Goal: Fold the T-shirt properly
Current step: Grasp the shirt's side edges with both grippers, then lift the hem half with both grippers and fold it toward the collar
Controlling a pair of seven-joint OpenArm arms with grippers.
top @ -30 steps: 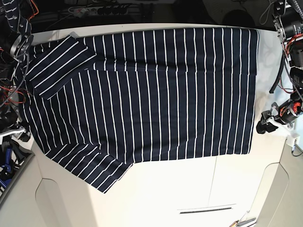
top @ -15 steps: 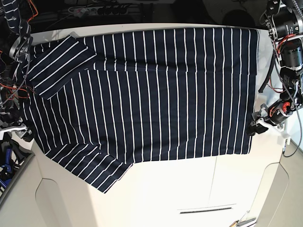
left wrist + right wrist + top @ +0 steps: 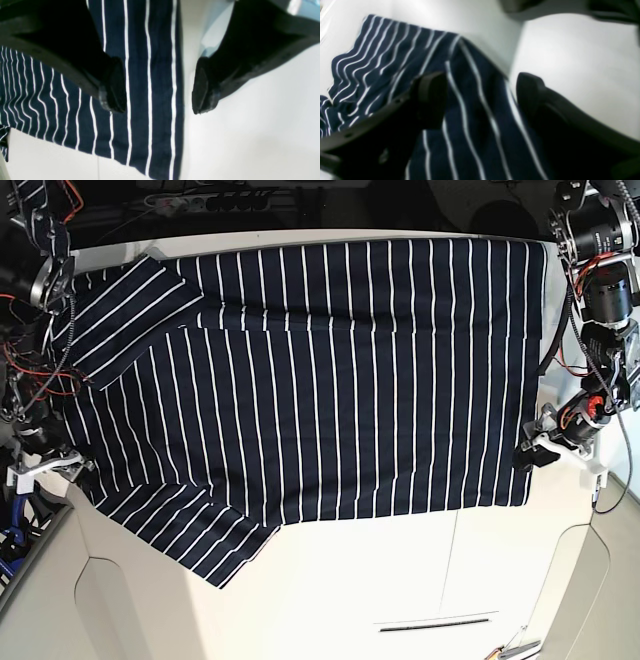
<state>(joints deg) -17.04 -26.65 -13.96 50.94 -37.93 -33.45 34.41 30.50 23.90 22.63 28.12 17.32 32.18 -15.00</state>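
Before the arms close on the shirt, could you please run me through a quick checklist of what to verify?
1. T-shirt lies partly folded on the table: ok.
2. Left end effector open, straddling the shirt's side edge: ok.
3. Right end effector open over the cloth: ok.
4. Cloth between the right fingers: ok, though blurred.
5. Fingers touching the cloth: cannot tell.
6. Far sleeve folded in: ok; near sleeve sticks out: not ok.
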